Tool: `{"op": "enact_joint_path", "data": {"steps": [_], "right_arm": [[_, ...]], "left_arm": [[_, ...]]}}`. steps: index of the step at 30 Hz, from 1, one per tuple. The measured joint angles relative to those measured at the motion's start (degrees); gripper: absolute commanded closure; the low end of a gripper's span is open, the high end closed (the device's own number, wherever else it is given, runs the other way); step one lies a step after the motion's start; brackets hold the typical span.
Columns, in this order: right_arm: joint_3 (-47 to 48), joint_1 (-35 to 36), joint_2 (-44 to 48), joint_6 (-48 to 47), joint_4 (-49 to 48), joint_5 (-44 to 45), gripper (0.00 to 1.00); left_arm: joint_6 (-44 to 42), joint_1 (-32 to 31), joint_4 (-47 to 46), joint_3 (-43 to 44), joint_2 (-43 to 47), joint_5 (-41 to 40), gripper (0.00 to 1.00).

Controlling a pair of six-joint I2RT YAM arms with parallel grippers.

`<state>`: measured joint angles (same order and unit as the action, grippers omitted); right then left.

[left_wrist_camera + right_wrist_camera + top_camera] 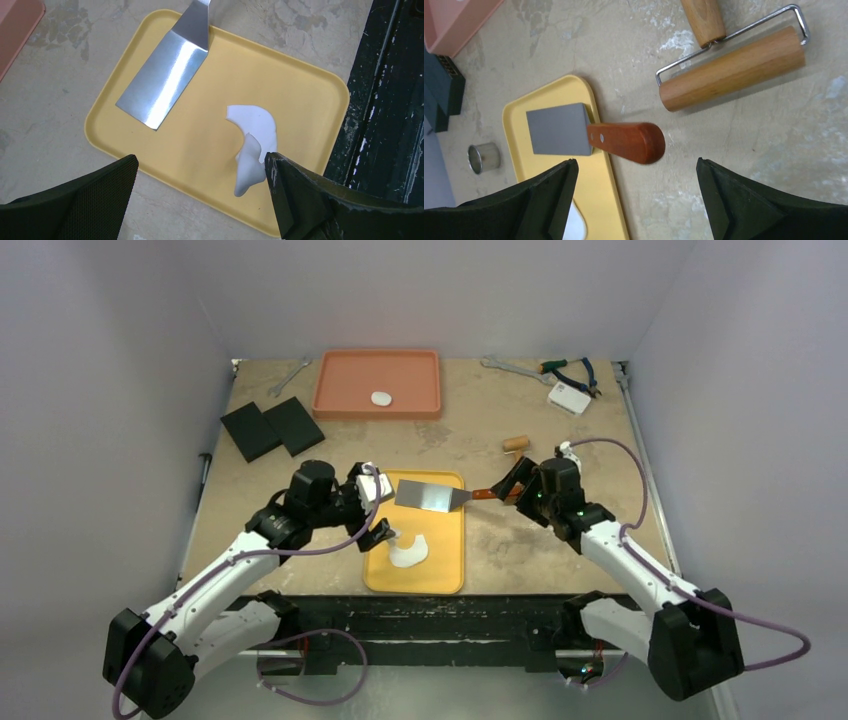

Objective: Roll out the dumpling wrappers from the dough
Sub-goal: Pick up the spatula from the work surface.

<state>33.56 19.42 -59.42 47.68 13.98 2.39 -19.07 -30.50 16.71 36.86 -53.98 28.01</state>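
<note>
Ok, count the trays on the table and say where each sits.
2. The orange tray is at the far edge, holding one dumpling wrapper. The yellow tray is at the near edge, centred, holding the spatula blade and a dough scrap. None looks hidden.

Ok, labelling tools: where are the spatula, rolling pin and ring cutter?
spatula (559,129), right wrist view, blade centre.
rolling pin (731,67), right wrist view, roller middle.
ring cutter (485,159), right wrist view, metal wall.

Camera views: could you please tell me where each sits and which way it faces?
Top external: above and behind, looking down on the table; both arms show.
Left wrist: over tray and dough scrap; open left tool shows.
Right wrist: over spatula and roller; open right tool shows.
Both wrist views share spatula and tray.
</note>
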Motion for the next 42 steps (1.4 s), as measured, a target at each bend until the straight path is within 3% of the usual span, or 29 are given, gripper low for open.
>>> {"op": "enact_joint_path", "data": {"steps": [4, 9, 18, 20, 21, 23, 30, 37, 42], "right_arm": [[-2.12, -0.22, -4.35, 3.43, -8.24, -2.34, 0.07], [-3.39, -0.44, -7.85, 5.51, -17.90, -5.16, 0.26], [-3.39, -2.16, -14.34, 7.37, -25.22, -6.91, 0.41], [-3.39, -2.67, -16.17, 7.87, -26.60, -7.08, 0.54], [-3.39, -3.08, -18.78, 8.76, -28.89, -7.87, 0.80], [-3.43, -3.10, -18.97, 10.34, -30.01, -8.68, 1.00], [-2.10, -3.15, -12.07, 4.52, -29.99, -11.04, 1.00], [10.60, -3.10, -3.23, -14.23, -10.19, -10.99, 1.00], [20.06, -3.15, -1.90, -22.91, 3.48, -12.72, 1.00]], "left_arm": [[0.02, 0.00, -1.11, -0.02, 0.00, 0.15, 0.01], [0.02, 0.00, -3.37, -0.72, 0.00, 0.13, 0.01], [0.22, 0.00, -7.04, -2.80, 0.00, 0.79, 0.01], [0.22, 0.00, -7.30, -2.80, 0.00, 1.03, 0.01], [0.20, 0.00, -7.32, -2.80, 0.00, 1.38, 0.01], [0.15, 0.00, -7.30, -2.80, 0.00, 1.36, 0.01], [-0.55, 0.00, -7.30, -2.80, 1.03, 2.16, 0.01], [-2.19, 0.00, -7.76, -2.80, 1.46, 4.66, 0.01], [-2.34, 0.00, -9.01, -2.80, 1.11, 5.20, 0.01]]}}
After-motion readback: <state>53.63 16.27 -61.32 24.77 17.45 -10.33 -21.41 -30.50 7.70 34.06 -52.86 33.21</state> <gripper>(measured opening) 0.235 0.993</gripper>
